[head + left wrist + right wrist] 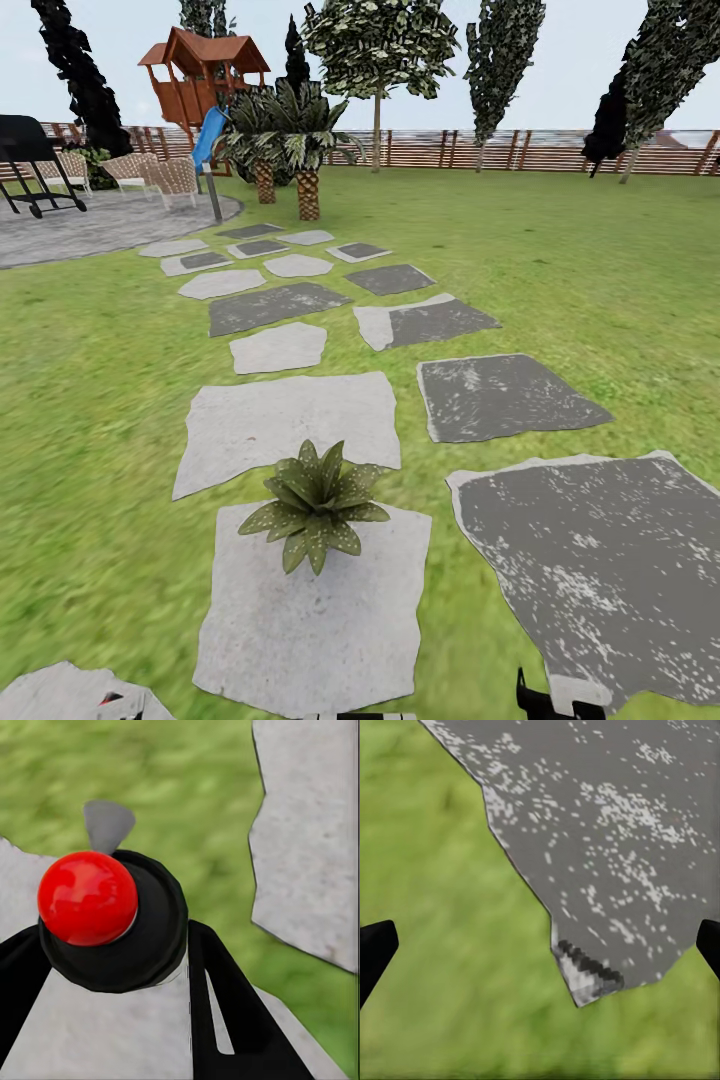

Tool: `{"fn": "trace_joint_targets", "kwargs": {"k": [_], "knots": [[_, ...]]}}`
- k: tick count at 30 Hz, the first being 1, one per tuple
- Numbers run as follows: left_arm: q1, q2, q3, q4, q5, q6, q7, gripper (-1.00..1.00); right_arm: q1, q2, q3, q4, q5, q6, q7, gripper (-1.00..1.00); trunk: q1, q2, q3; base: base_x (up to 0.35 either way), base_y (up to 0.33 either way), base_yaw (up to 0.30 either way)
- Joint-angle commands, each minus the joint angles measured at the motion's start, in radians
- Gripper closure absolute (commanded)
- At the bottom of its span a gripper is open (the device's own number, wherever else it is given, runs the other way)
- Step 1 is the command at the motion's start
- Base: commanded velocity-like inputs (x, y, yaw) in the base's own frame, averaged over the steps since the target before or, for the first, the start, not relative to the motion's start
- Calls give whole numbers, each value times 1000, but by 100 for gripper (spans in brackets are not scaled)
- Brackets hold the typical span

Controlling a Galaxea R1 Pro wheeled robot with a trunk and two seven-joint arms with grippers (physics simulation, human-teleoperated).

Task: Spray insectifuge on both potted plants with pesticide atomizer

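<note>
Left pincer (112, 960) is clamped round the pesticide atomizer (112, 919), right pincer (540, 945) spread wide. Next up, I reckon: aim at the potted plant (315, 500) and spray.

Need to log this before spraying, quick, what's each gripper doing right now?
Left gripper: shut on the atomizer, red tip toward the camera.
Right gripper: open, nothing between the fingers, above grass and a dark stone.
</note>
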Motion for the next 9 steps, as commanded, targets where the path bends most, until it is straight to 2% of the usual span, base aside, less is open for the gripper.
{"fn": "trace_joint_targets", "kwargs": {"k": [1, 9], "knots": [[-1, -2, 9, 2, -4, -3, -8, 100, -1, 0, -6, 1, 11, -2, -5, -100, 0, 0, -1, 0, 0, 0], [-1, -28, 3, -3, -11, -3, -9, 100, -1, 0, -6, 1, 11, -2, -5, -100, 0, 0, -1, 0, 0, 0]]}}
